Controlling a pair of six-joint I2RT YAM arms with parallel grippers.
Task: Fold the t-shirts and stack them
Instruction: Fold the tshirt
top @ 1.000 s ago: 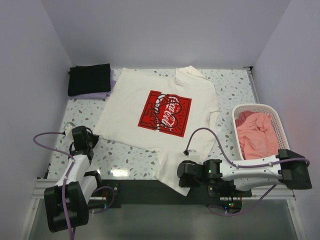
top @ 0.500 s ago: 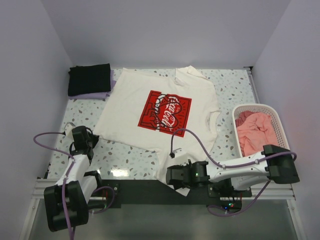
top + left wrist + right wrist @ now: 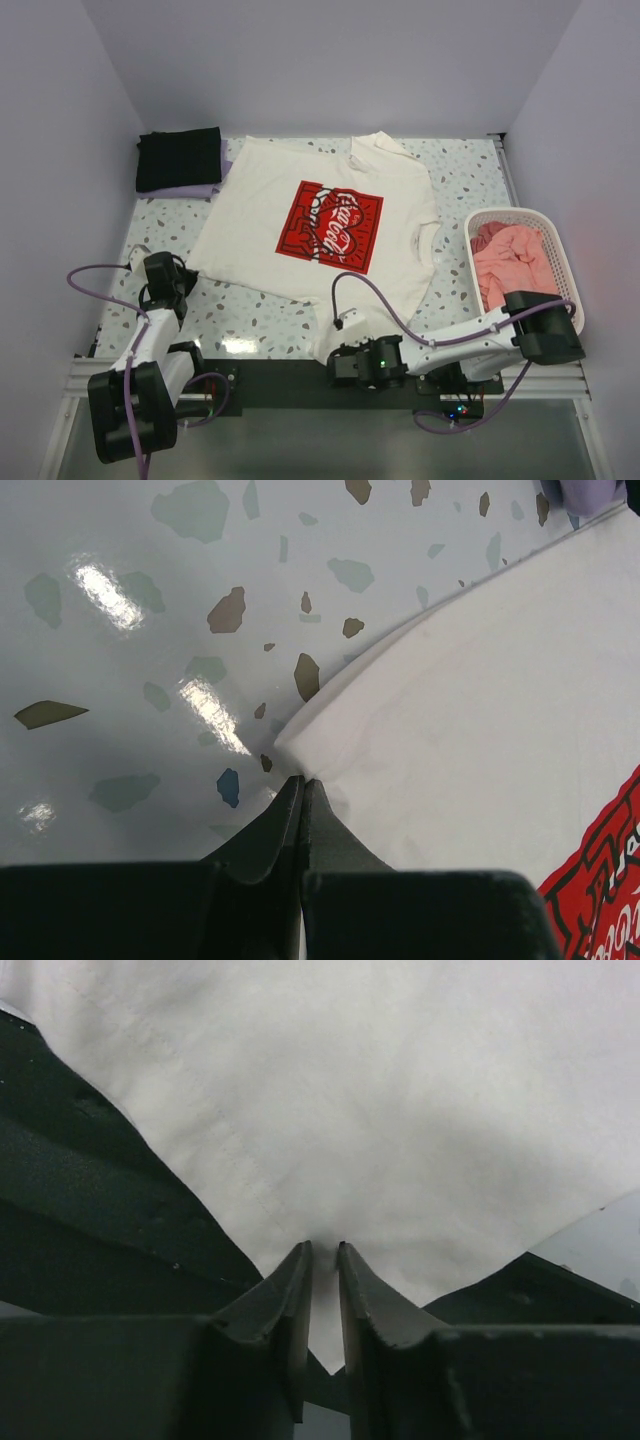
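The cream-white t-shirt (image 3: 260, 215) with a red square print (image 3: 330, 225) lies spread flat on the speckled table (image 3: 470, 175). My left gripper (image 3: 188, 275) is shut on its left corner; in the left wrist view the jaws (image 3: 302, 778) pinch the cloth's edge (image 3: 480, 710). My right gripper (image 3: 338, 366) sits at the shirt's near corner, which hangs over the table's front edge. Its fingers (image 3: 322, 1245) are closed narrowly with white cloth (image 3: 400, 1090) between them. A folded black t-shirt (image 3: 178, 158) lies on a lavender one (image 3: 195, 190) at the back left. A salmon-pink t-shirt (image 3: 515, 265) fills the basket.
The white slatted basket (image 3: 510, 214) stands at the right edge of the table. A black rail (image 3: 280, 385) runs along the near edge under the right gripper. White walls close in the table on three sides.
The right arm has moved slightly and turned at the shirt's hanging corner, and its fingers narrowed on the cloth. The left arm has not moved.
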